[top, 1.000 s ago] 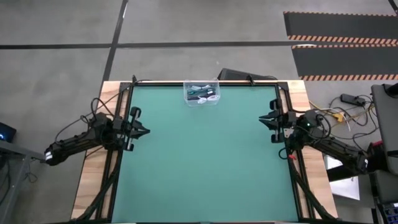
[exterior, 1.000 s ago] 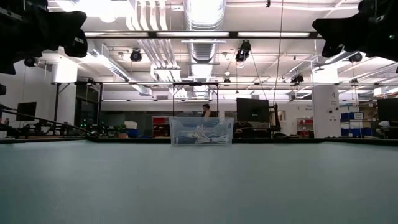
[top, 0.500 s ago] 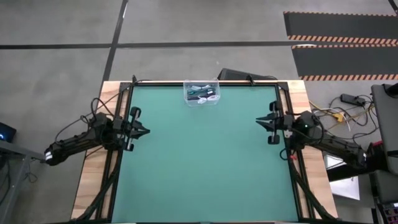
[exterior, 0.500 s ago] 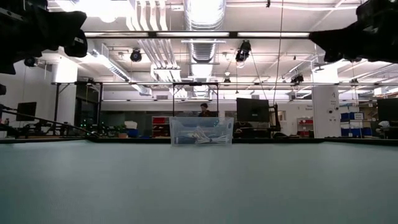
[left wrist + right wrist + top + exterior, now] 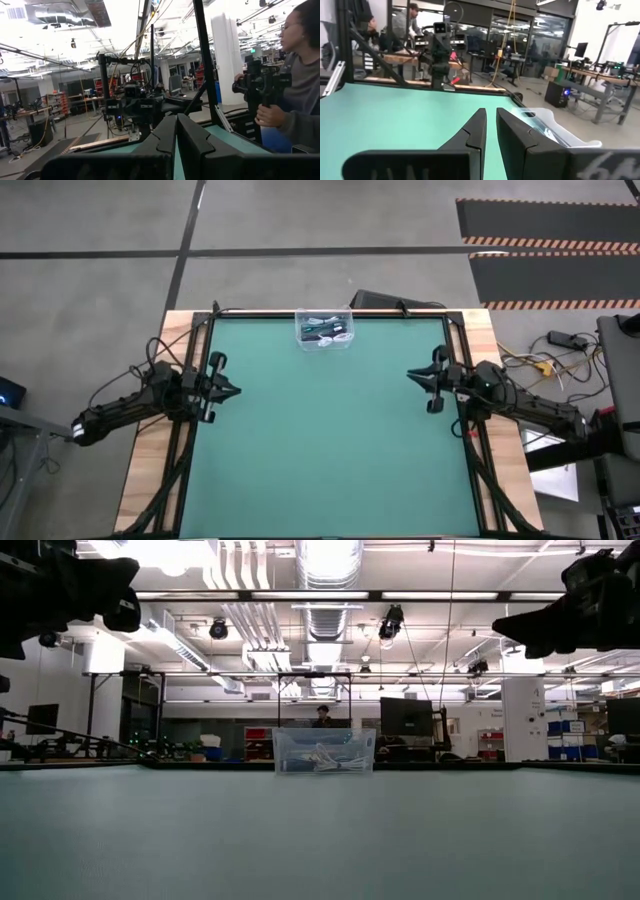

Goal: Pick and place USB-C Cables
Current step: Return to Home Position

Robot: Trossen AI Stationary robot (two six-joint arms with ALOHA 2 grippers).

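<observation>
A clear plastic bin (image 5: 325,330) stands at the middle of the table's far edge and holds the USB-C cables (image 5: 327,332): white, black and teal bundles lying on its floor. The bin also shows in the low view (image 5: 324,750) and the right wrist view (image 5: 545,127). My left gripper (image 5: 232,391) hovers shut and empty over the table's left edge. My right gripper (image 5: 412,375) hovers over the table's right side, well to the right of the bin and nearer. It is empty, with only a narrow gap between its fingers (image 5: 490,114).
The green table top (image 5: 325,440) lies between the two arms. Black frame rails (image 5: 470,450) run along its sides. A person (image 5: 295,90) holding a device stands beyond the table's near edge. Cables and a power strip (image 5: 560,340) lie on the floor to the right.
My right gripper has gone a short way toward the table's left edge, out over the green top, and has sunk a little. My left arm has kept still.
</observation>
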